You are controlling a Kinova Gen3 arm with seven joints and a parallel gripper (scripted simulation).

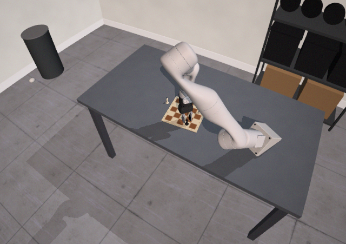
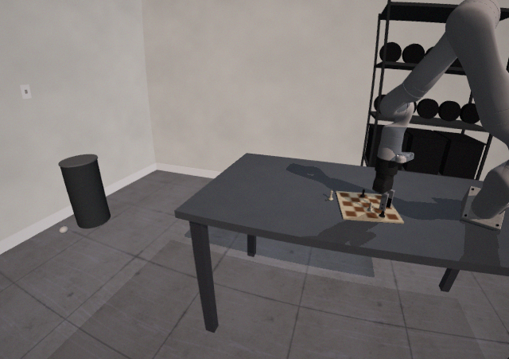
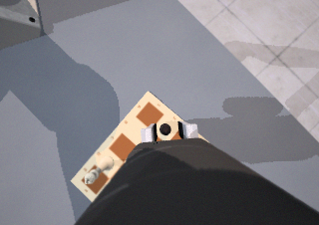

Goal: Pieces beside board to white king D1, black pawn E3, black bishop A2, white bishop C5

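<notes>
My claw (image 1: 186, 117) (image 2: 386, 202) (image 3: 167, 128) is spread, a finger either side of a dark piece (image 1: 186, 123) (image 2: 382, 214) (image 3: 165, 129), gripping nothing; prob. opened so the piece stands free on its sq. near the board's edge. Board (image 1: 196, 130) (image 2: 402, 221) (image 3: 149, 95) lies flat on the desk (image 1: 117, 96) (image 2: 246, 190) (image 3: 164, 61). Pale piece (image 1: 167, 100) (image 2: 331, 196) stands beside it, prob. awaiting its sq. No containers in play; dark bin (image 1: 44, 54) (image 2: 85, 193) on floor, contents n/a to me.

Seen from above, the pale arm (image 1: 212, 103) (image 2: 427, 73) reaches from its base (image 1: 257, 153) (image 2: 495, 224) toward between 10 and 11 o'clock, then bends at a bulky joint (image 1: 179, 57) and drops toward 6 o'clock. The gripper (image 1: 186, 120) (image 2: 386, 208) (image 3: 167, 128) points down, partly open and holding nothing, its fingers at 9 and 3 o'clock in the wrist view.
</notes>
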